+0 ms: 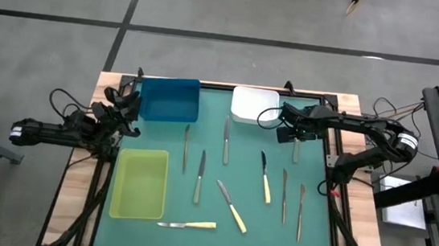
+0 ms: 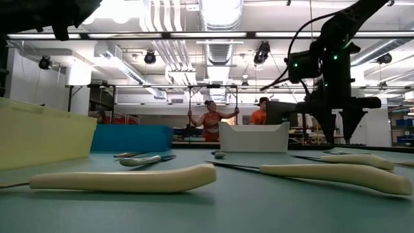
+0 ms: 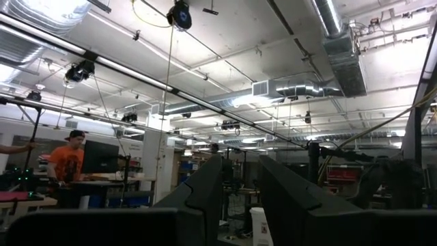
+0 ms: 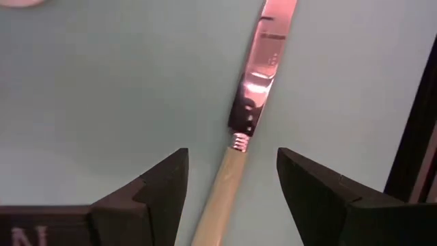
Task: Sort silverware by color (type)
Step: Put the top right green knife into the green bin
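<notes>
— High view: what is laid on the green mat (image 1: 246, 182)?

— Slim silverware (image 1: 231, 207), grey steel or cream-handled, is scattered beside three plastic trays (image 1: 141, 182).

— And the grippers?

— The right gripper (image 4: 232, 179) is spread over a knife (image 4: 254, 96); the left gripper (image 1: 128, 104) is parked left, grip untellable, ducted workshop behind.

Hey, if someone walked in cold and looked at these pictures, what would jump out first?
The right gripper, open, hangs over a yellow-handled knife near the white tray. More silverware lies scattered across the green mat, between it and the yellow-green tray. The left gripper waits beside the blue tray.
</notes>
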`<action>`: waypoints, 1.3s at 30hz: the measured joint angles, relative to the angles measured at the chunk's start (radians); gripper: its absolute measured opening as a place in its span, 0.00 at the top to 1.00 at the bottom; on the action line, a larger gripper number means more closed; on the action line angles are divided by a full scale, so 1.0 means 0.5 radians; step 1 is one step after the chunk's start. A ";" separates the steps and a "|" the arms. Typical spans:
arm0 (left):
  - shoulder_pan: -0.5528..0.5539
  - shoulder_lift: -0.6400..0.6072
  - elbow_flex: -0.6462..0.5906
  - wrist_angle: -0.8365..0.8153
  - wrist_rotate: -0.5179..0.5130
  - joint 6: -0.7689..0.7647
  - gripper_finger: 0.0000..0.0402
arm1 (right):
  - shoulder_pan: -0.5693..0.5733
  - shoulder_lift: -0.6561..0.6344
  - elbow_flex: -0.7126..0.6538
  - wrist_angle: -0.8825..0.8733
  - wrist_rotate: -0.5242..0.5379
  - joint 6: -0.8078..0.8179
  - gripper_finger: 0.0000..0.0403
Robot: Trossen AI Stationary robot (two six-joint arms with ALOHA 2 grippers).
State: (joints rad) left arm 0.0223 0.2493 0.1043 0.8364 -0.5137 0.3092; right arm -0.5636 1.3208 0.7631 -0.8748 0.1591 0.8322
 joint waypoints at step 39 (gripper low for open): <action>0.000 0.000 0.000 0.002 0.000 0.001 0.81 | 0.002 0.348 0.001 0.094 -0.032 0.063 0.91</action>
State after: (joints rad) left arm 0.0223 0.2493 0.1043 0.8371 -0.5137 0.3096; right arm -0.5629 1.4946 0.7635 -0.8276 0.1429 0.8638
